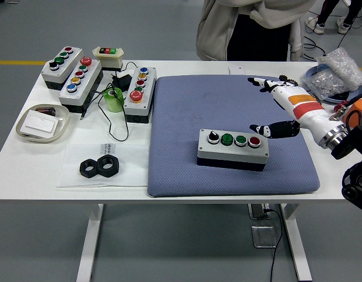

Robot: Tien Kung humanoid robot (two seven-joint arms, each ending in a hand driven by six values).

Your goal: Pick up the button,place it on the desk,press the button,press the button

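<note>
The grey four-button control box [233,149] sits flat on the blue-grey quilted mat [186,111], toward the mat's near right part, with a black selector knob [212,137], two green buttons [226,139] and a red button [254,141] in a row along its top from left to right. Nothing is touching it. By the look of it the box is placed, so the pressing looks like the step in hand.

To do that well, one fingertip should come straight down on the middle of a single cap; the buttons sit just beside one another, so a wide or slanted approach could catch two. A vertical push also keeps the box from sliding on the soft mat. Which button is wanted, the task does not say.

Over to the right: the robot's white-and-black right hand [278,106] hangs above the mat, up and to the right of the box and clear of it. Its fingers [258,82] are spread and extended toward the far left, the black thumb [273,128] juts out separately near the box's red-button end, and it grips nothing. The white forearm with its orange band [307,107] slants down to the desk's [51,170] right edge. The left arm is not to be seen.
</note>
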